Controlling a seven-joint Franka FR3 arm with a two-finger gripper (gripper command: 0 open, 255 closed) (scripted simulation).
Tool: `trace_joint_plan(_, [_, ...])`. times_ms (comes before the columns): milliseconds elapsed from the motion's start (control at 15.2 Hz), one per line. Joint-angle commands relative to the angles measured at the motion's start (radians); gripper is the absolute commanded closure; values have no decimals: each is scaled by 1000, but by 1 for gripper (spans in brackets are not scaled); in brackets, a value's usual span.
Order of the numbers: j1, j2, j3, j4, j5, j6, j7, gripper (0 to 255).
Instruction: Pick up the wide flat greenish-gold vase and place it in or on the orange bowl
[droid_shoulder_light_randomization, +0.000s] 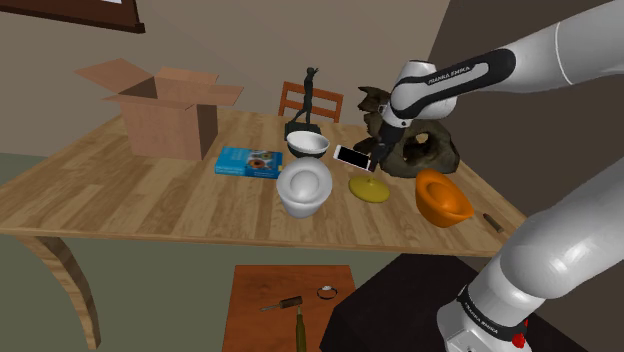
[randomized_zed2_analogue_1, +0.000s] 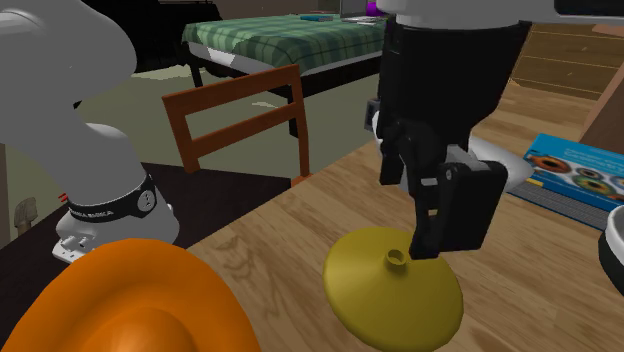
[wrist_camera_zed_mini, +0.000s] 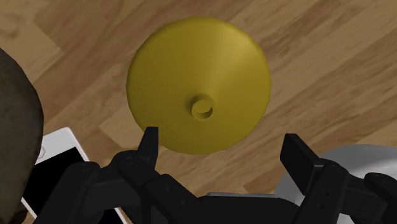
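Note:
The wide flat greenish-gold vase (droid_shoulder_light_randomization: 369, 189) lies on the wooden table, a low disc with a small neck (wrist_camera_zed_mini: 203, 106) at its middle. In the second exterior view the vase (randomized_zed2_analogue_1: 393, 285) rests just right of the orange bowl (randomized_zed2_analogue_1: 130, 300). The orange bowl (droid_shoulder_light_randomization: 441, 198) stands near the table's edge, to the shoulder view's right of the vase. My gripper (wrist_camera_zed_mini: 221, 145) hangs open above the vase, apart from it, its fingers (wrist_camera_zed_mini: 149, 140) spread wider than the neck. From the side, the gripper (randomized_zed2_analogue_1: 435, 240) hovers just over the vase's neck. Nothing is held.
A white phone (droid_shoulder_light_randomization: 353, 157) and a dark lumpy object (droid_shoulder_light_randomization: 415, 140) lie close behind the vase. A white pot (droid_shoulder_light_randomization: 304, 187), a white-lined bowl (droid_shoulder_light_randomization: 307, 143), a blue book (droid_shoulder_light_randomization: 249, 162) and a cardboard box (droid_shoulder_light_randomization: 165, 110) stand further to the shoulder view's left.

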Motion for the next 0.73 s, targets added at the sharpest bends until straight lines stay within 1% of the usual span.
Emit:
trace_joint_plan(0, [1, 43, -10, 11, 14, 38, -26, 0])
trace_joint_plan(462, [6, 113, -11, -29, 35, 147, -40, 0])
trace_joint_plan(660, [6, 113, -11, -29, 35, 147, -40, 0])
